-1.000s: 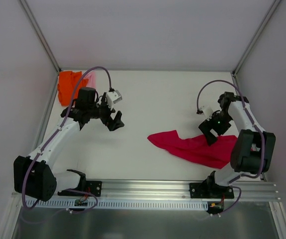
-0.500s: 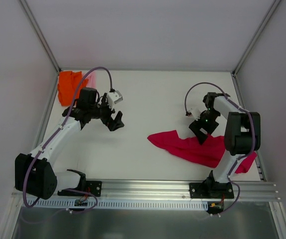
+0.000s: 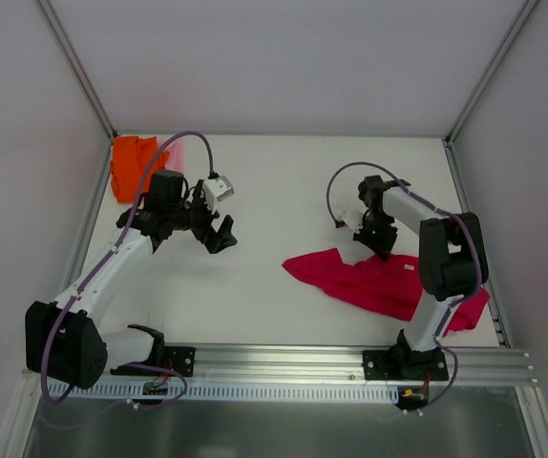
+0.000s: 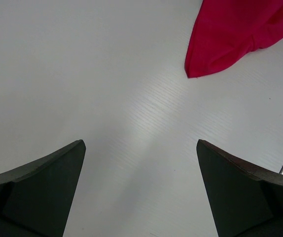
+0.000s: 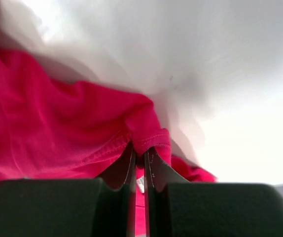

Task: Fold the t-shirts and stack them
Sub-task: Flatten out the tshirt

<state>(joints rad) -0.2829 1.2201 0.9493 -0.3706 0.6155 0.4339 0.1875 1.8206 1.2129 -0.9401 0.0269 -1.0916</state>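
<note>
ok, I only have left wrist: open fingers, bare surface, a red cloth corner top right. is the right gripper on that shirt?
Observer: Yes. The right gripper is shut on a hemmed fold of the red t-shirt.
Operator: which edge?
Observer: The far edge, roughly mid-shirt; the rest lies crumpled toward the right arm's base.
Operator: any other shirts?
Observer: An orange t-shirt lies in the far-left corner of the table, beyond the left gripper.

The large t-shirt point(image 3: 379, 284) lies on the table point(image 3: 284, 181) under the right gripper point(image 3: 381, 250), well right of the left gripper point(image 3: 219, 234), while a smaller t-shirt point(image 3: 129, 167) sits behind and left of that left gripper.
</note>
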